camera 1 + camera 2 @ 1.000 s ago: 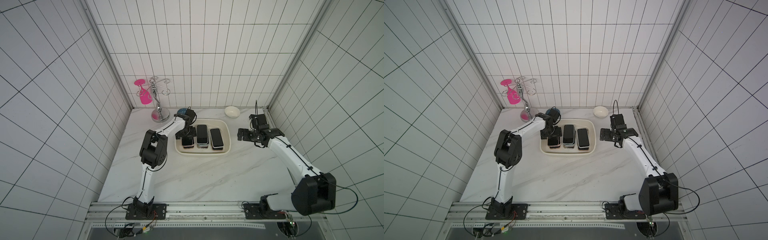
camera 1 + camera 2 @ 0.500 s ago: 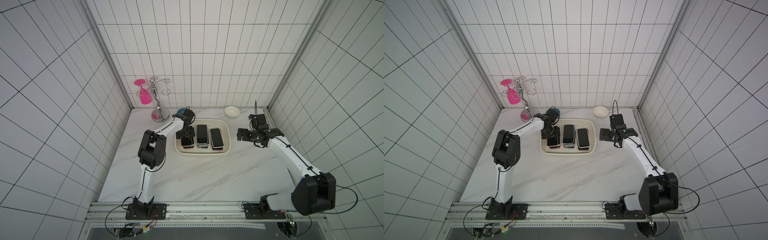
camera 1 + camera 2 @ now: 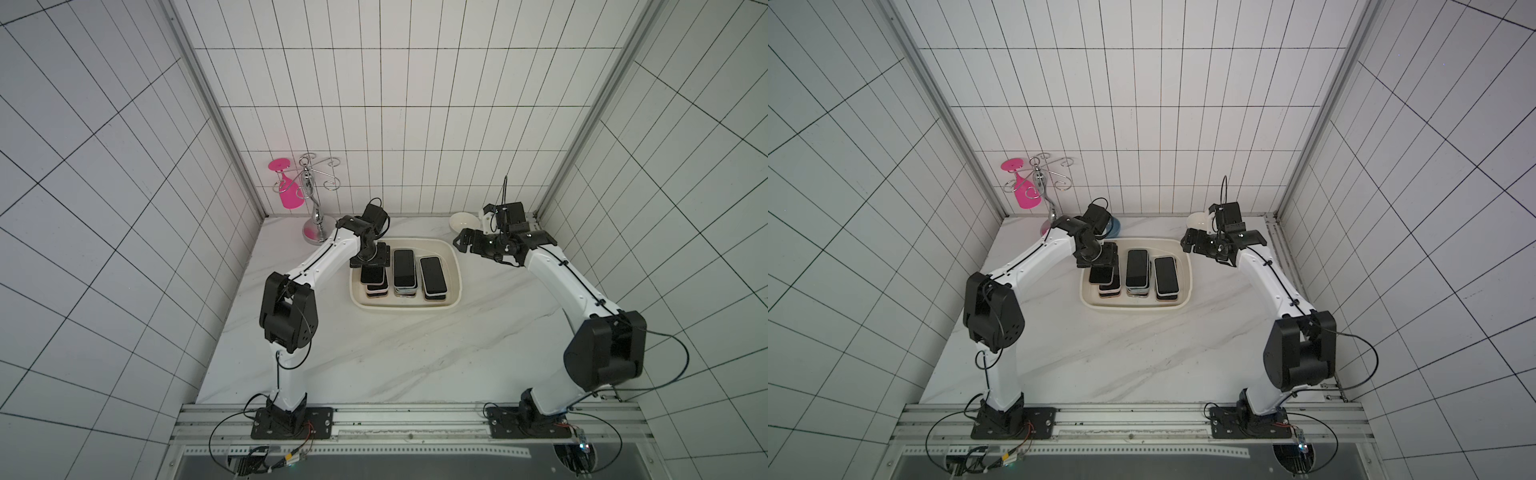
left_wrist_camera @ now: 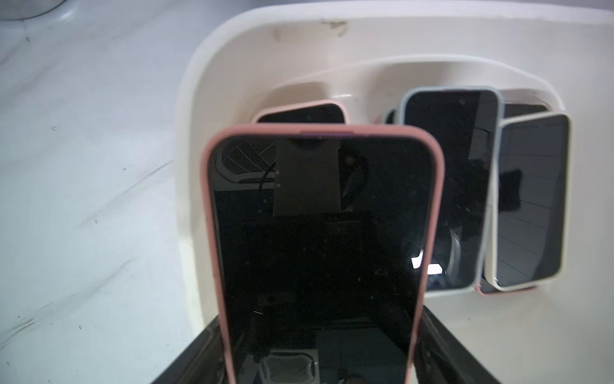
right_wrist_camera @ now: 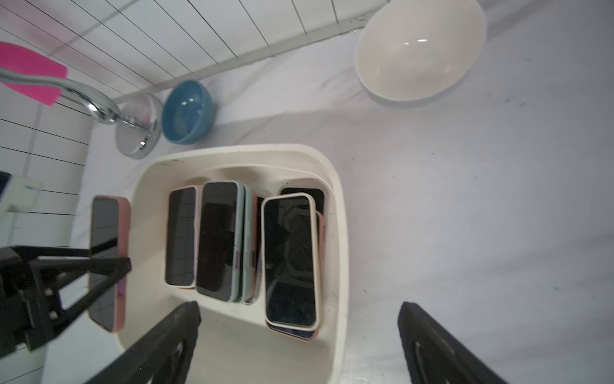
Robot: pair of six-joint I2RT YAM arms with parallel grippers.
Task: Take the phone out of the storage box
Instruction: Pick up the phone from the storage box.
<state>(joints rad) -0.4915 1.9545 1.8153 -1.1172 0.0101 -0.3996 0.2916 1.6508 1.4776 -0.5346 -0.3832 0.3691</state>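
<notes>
Left gripper (image 3: 371, 262) is clamped on a pink-cased phone (image 4: 319, 232), one finger (image 4: 199, 352) on each long edge near its middle, screen facing the wrist camera. The phone is lifted off the left stack (image 3: 377, 289) and hangs over the left end of the storage box (image 3: 405, 306), not on the table. From the right wrist it shows raised above the far rim (image 5: 106, 259).

The box also holds a middle stack topped by a blue-cased phone (image 3: 404, 268) and a right stack topped by a white-cased phone (image 3: 433, 276), all screen up.

Right gripper (image 3: 464, 244) has its jaws spread wide with nothing between them. It hovers near the box's back right corner, beside the white bowl (image 3: 463, 220), touching nothing.
</notes>
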